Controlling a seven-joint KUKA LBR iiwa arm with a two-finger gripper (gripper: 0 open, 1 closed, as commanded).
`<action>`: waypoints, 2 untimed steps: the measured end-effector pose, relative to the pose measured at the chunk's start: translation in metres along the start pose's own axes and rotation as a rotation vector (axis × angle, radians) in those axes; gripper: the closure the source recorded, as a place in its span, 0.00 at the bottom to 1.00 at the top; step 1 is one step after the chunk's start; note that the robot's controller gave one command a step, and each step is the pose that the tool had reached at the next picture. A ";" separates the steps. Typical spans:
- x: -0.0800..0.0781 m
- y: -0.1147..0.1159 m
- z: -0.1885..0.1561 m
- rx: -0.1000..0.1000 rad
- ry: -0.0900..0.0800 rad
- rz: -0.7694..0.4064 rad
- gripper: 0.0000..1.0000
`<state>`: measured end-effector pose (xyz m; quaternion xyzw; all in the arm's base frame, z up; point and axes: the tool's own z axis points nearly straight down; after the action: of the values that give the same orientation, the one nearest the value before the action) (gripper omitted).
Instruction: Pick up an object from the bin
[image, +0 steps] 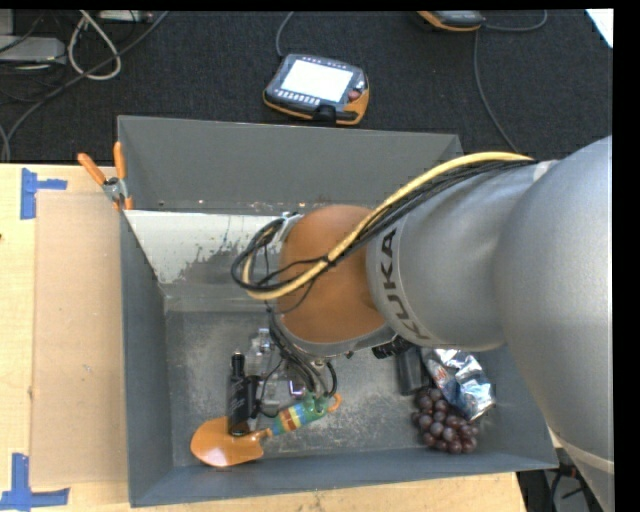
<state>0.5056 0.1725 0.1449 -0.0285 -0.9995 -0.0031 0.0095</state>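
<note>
So the gripper (247, 420) hangs low in the lower-left part of the bin (190, 350), and its black tip looks to be right at the top edge of an orange spoon-shaped thing (222, 447) by the front wall. Honestly can't tell if it's open or closed, the arm hides too much. A striped, colourful stick (298, 414) lies just to the right, slanting up to the right. The grapes (445, 427) and foil wrapper (466, 384) are well off at lower right. My guess: the spoon's nearest, just below the tip.

Orange spoon-shaped object (228, 443), flat by the bin's (146, 380) front wall; striped multicoloured stick (296, 415) just right of it.
</note>
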 end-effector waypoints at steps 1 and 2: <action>-0.017 0.012 -0.003 0.005 0.001 -0.094 1.00; 0.032 0.009 0.061 0.000 -0.007 -0.194 1.00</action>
<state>0.4729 0.1840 0.0850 0.0684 -0.9976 -0.0037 0.0055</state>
